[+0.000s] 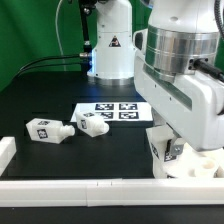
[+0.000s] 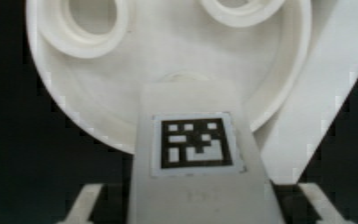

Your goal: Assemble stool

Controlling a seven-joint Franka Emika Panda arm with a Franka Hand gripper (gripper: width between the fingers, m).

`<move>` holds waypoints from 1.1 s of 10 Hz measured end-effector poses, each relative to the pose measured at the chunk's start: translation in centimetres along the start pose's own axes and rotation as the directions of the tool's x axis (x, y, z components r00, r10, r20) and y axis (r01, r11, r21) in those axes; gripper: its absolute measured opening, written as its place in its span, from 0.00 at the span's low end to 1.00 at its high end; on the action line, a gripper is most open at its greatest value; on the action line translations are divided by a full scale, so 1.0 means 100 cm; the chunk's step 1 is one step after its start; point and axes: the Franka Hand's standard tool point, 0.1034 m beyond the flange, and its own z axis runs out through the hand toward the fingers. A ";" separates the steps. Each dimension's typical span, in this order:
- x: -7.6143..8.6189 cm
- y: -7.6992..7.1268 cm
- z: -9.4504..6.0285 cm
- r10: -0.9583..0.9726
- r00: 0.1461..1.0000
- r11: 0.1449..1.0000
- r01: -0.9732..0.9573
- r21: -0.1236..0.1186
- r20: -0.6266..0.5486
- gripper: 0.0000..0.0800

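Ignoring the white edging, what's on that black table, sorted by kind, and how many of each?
White blocky plastic legs with square tags: 3
White round plastic disc seat: 1
Thin flat white marker board: 1
Total: 5

We find the widest free room on the exterior view's left of the marker board (image 1: 115, 110), where the desk (image 1: 40, 98) lies bare. Behind the marker board the robot base (image 1: 110, 45) closes the way. At its near corner lies one loose leg (image 1: 92, 124), with a second leg (image 1: 48, 128) further to the exterior view's left. A bare strip runs between them and the border rail (image 1: 80, 187). On the marker board's other side, the arm (image 1: 185, 80), the seat (image 1: 205, 162) and a tagged leg (image 1: 163, 147) crowd the space. Dark finger pads press against that leg between the jaws.
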 end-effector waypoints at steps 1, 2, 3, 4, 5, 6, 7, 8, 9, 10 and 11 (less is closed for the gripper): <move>0.000 0.000 0.001 -0.005 1.000 1.000 0.005 -0.001 0.000 0.51; 0.000 0.000 0.001 -0.007 1.000 1.000 0.007 0.000 0.000 0.72; 0.000 -0.001 -0.001 -0.039 0.999 0.999 0.039 0.004 0.000 0.72; 0.003 -0.001 -0.010 -0.082 0.997 0.997 0.082 0.014 0.001 0.79; 0.007 0.002 -0.023 -0.113 0.994 0.993 0.112 0.033 0.012 0.81; 0.013 0.005 -0.033 -0.134 0.991 0.990 0.133 0.046 0.025 0.81; 0.013 0.006 -0.031 -0.134 0.991 0.990 0.132 0.042 0.026 0.81; 0.011 0.006 -0.029 -0.137 0.990 0.990 0.136 0.039 0.026 0.81; 0.011 0.006 -0.029 -0.138 0.990 0.990 0.137 0.039 0.026 0.81; 0.011 0.006 -0.028 -0.151 0.988 0.988 0.150 0.039 0.025 0.81; 0.011 0.006 -0.028 -0.176 0.984 0.984 0.175 0.040 0.024 0.81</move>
